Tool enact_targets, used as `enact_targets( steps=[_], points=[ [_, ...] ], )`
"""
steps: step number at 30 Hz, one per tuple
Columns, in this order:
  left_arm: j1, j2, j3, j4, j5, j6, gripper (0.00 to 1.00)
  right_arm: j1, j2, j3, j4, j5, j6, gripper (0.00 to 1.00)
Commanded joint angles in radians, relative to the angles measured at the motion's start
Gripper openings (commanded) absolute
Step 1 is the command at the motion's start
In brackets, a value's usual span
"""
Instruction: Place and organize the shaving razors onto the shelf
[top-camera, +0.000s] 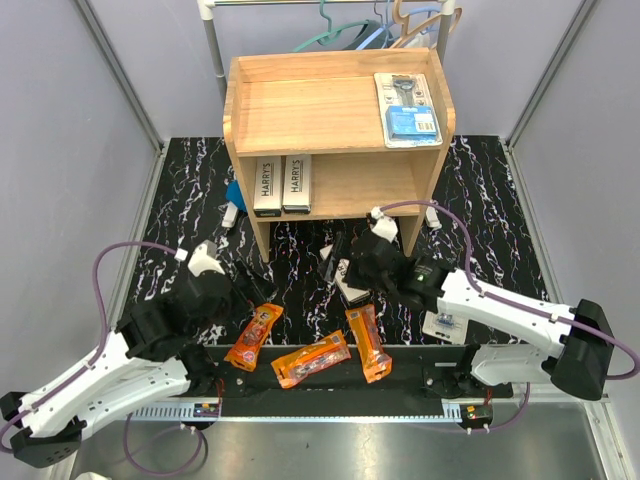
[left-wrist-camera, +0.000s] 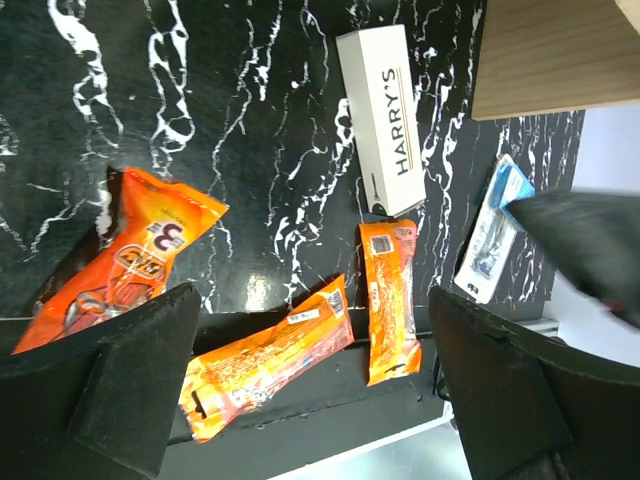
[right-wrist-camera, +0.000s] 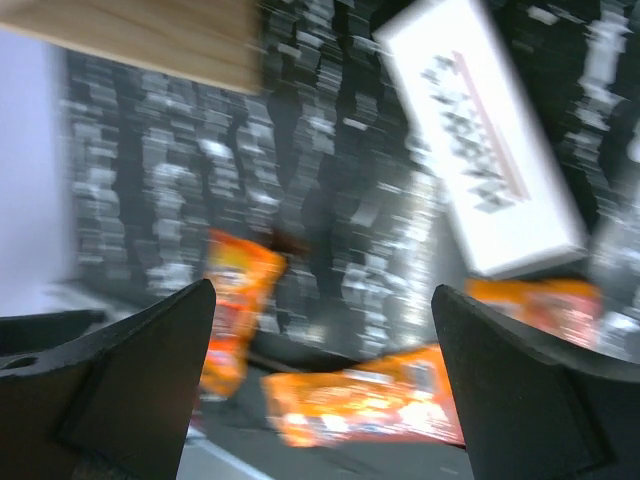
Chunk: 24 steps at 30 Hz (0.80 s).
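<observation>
The wooden shelf holds a blue-carded blister pack on top and two HARRY'S boxes on its lower tier. A third HARRY'S box lies on the black table, partly under my right gripper. Three orange packets lie near the front edge. A second blister pack rests by the right arm. My left gripper hovers open above the packets. The right gripper is open and empty; its view is blurred.
A metal clothes rail with hangers stands behind the shelf. Grey walls enclose the marbled black table. A small white object lies left of the shelf's foot. A metal strip runs along the front edge.
</observation>
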Motion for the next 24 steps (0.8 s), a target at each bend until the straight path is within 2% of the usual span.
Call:
enact_targets(
  steps=[1,10,24],
  points=[
    [-0.004,0.013,-0.010,0.087,0.038,0.023,0.99,0.023,0.015,-0.056,-0.128,0.131,-0.068,1.00],
    [-0.004,-0.002,-0.022,0.089,0.041,0.027,0.99,0.024,0.101,-0.111,-0.132,0.212,-0.077,1.00],
    [-0.004,-0.002,-0.022,0.089,0.053,0.027,0.99,0.023,0.319,-0.086,-0.025,0.215,-0.116,1.00]
  ],
)
